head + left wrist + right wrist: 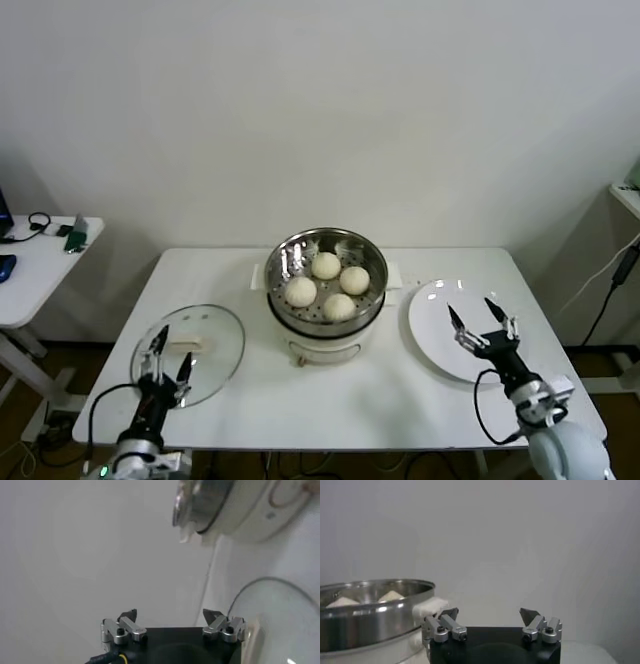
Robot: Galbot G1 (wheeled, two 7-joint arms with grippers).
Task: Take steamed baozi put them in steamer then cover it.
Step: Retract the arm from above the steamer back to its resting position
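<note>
Several cream-white baozi (327,265) lie inside the shiny steel steamer (290,252) on its white cooker base at the table's middle. The steamer also shows in the right wrist view (365,611) with bun tops (391,596) over its rim. The clear glass cover (215,345) with a white bar handle (186,346) lies flat on the table's front left. It also shows in the left wrist view (280,620). My left gripper (171,353) is open and empty, well above the cover. My right gripper (476,315) is open and empty over the white plate.
An empty white plate (430,335) lies right of the steamer. A small white side table (40,265) with cables and small items stands at the far left. A cable hangs at the right wall.
</note>
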